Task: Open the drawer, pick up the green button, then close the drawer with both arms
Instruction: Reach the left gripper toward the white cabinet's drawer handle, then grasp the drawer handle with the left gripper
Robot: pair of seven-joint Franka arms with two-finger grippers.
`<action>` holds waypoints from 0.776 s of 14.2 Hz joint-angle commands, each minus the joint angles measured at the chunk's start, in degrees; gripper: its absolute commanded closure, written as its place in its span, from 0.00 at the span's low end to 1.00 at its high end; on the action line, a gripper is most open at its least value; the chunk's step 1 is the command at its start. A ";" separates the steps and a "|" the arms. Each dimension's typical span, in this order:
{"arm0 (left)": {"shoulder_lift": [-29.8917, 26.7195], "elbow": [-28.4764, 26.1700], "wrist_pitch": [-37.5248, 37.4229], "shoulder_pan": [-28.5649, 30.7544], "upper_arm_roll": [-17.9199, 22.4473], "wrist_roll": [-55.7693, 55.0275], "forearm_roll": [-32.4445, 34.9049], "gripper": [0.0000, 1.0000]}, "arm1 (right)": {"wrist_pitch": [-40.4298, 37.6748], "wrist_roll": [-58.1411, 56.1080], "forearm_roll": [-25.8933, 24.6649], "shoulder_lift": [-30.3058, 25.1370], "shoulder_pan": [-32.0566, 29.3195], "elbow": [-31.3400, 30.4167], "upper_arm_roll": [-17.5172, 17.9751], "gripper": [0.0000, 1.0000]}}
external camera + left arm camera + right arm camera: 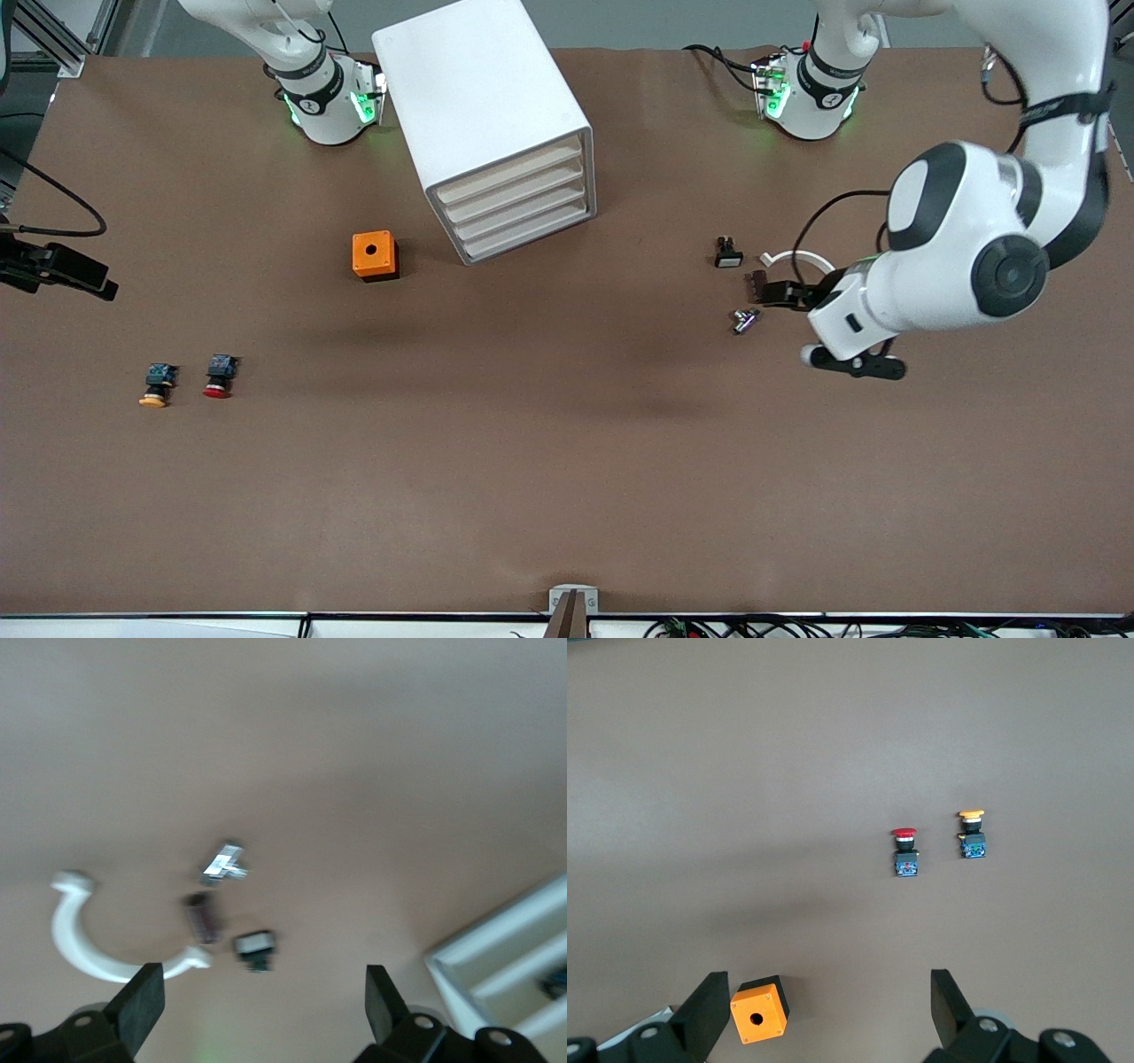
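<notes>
The white cabinet (483,106) stands near the robots' bases, with four cream-fronted drawers (518,206) all pushed in. The drawer fronts (509,961) also show in the left wrist view. The button is hidden. My left gripper (756,289) (263,1010) hangs open and empty over the table toward the left arm's end, among small loose parts. My right gripper (830,1010) is open and empty, high over the table near the orange box (757,1012). It is at the left edge of the front view.
An orange box with a hole (374,255) sits beside the cabinet. A red-capped button (217,376) and an orange-capped one (157,385) lie toward the right arm's end. By the left gripper lie a white curved clip (797,259), a white-topped part (727,253) and a metal piece (744,320).
</notes>
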 commanded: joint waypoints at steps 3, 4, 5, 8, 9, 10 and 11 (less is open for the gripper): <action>6.81 0.75 -0.58 0.26 -5.26 9.92 -10.75 0.00 | -0.63 0.64 -0.60 0.21 -0.08 0.84 0.36 0.00; 8.21 0.31 -0.58 0.35 -5.71 12.91 -14.25 0.00 | -0.63 0.64 -0.60 0.21 0.01 0.84 0.36 0.00; 9.53 0.04 -0.58 0.09 -5.71 16.51 -18.20 0.00 | -0.63 0.64 -0.60 0.21 0.01 0.84 0.36 0.00; 15.23 -0.22 -0.49 -0.52 -6.58 26.18 -24.99 0.00 | -0.63 0.64 -0.60 0.21 -0.08 0.93 0.36 0.00; 17.00 -0.48 -0.23 -0.61 -6.76 28.73 -27.62 0.00 | -0.63 0.64 -0.68 0.21 -0.08 0.84 0.36 0.00; 17.62 -1.70 0.12 -0.87 -7.03 30.06 -30.87 0.00 | -0.63 0.64 -0.69 0.21 -0.08 0.93 0.36 0.00; 17.54 -3.89 0.21 -0.88 -7.12 30.51 -34.90 0.00 | -0.63 0.64 -0.69 0.21 -0.08 0.84 0.36 0.00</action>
